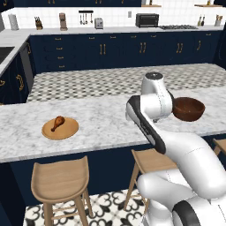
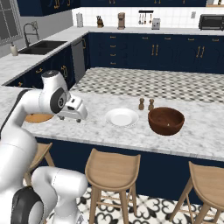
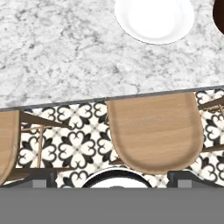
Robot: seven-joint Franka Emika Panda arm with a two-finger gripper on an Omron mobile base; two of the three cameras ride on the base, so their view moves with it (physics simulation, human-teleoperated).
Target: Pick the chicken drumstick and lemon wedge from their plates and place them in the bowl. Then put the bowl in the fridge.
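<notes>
So, from the left base camera, the chicken drumstick (image 1: 58,122) lay on the tan wooden plate (image 1: 60,128), toward its left side, on the marble counter (image 1: 101,119). The dark wooden bowl (image 1: 189,109) sat well to the right on the same counter, partly behind the white arm (image 1: 152,99). Three wooden stools (image 1: 59,178) stood under the counter's near edge. On the far worktop were a toaster oven (image 1: 147,20) and a toaster (image 1: 99,23); no writing on either could be read

From the right base camera, the white plate (image 2: 122,117) lay just left of the bowl (image 2: 166,120), apart from it, with two small brown shakers (image 2: 146,104) behind them. A sliver of the wooden plate (image 2: 38,117) showed behind the arm. The gripper (image 2: 78,117) hung low over the counter, left of the white plate. The lemon wedge could not be made out on the white plate. A sink (image 2: 41,47) sat in the far left worktop

From the hand camera, the white plate (image 3: 154,19) looked bare at the top, the counter's edge ran across, and a stool seat (image 3: 155,133) stood below over patterned floor tiles (image 3: 76,140). The fingertips (image 3: 39,180) stood wide apart, holding nothing
</notes>
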